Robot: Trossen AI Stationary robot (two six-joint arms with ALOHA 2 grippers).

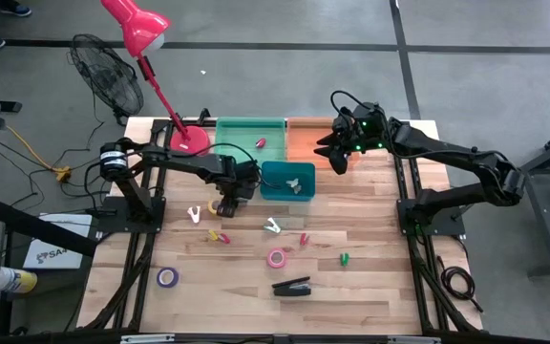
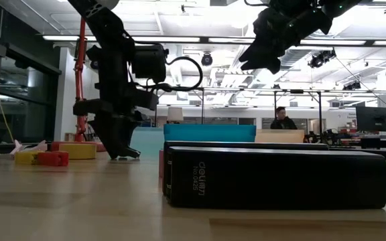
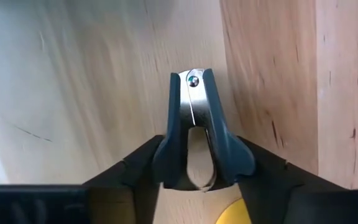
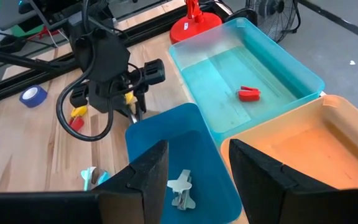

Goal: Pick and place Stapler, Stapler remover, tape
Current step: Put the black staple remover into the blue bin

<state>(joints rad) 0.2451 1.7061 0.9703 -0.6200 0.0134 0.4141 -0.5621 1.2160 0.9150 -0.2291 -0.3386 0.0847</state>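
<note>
Your left gripper has its jaws clamped on the dark staple remover, low on the surface near the blue bin by the far edge. Lift straight up before swinging toward the bin, so the remover's claws don't drag. Your right gripper waits above the bins with jaws apart.

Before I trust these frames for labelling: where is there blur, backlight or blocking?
Left wrist view: the table smears, the staple remover stays sharp. Low view: ceiling lights silhouette both arms; the stapler fills the foreground, hiding what lies behind it.
</note>
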